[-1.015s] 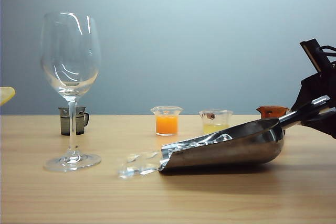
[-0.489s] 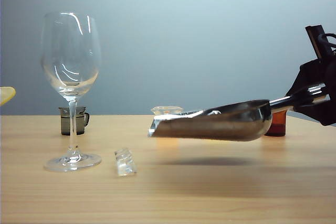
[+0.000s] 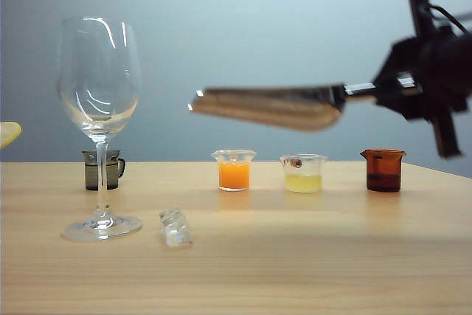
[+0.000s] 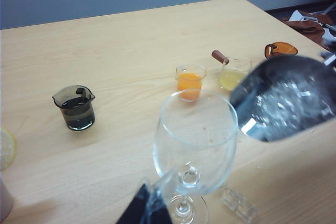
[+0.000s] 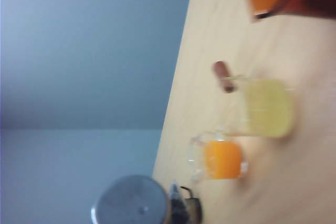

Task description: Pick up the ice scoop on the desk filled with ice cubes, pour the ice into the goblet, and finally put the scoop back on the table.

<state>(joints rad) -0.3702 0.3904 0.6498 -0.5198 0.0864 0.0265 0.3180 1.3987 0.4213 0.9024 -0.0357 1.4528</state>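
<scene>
Tabletop (image 3: pixel 310 256), largest in shot; right gripper (image 3: pixel 413 88) clamped on handle of ice scoop (image 3: pixel 273 105), held level in air w/ ice cubes (image 4: pixel 283 100) inside. Goblet (image 3: pixel 99 108) stands left, two cubes (image 3: pixel 175 228) just beside its foot. Left gripper (image 4: pixel 149 211) above table, shut on nothing.

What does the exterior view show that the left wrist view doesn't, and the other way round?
Only the exterior view shows the right pincer shut on the ice scoop's handle, holding it above the desk, right of the goblet. Only the left wrist view shows ice cubes inside the scoop's trough. Both show the empty goblet, spilled ice beside its foot, the orange beaker, the yellow beaker and the dark grey mug. The left pincer appears only in the left wrist view.
</scene>
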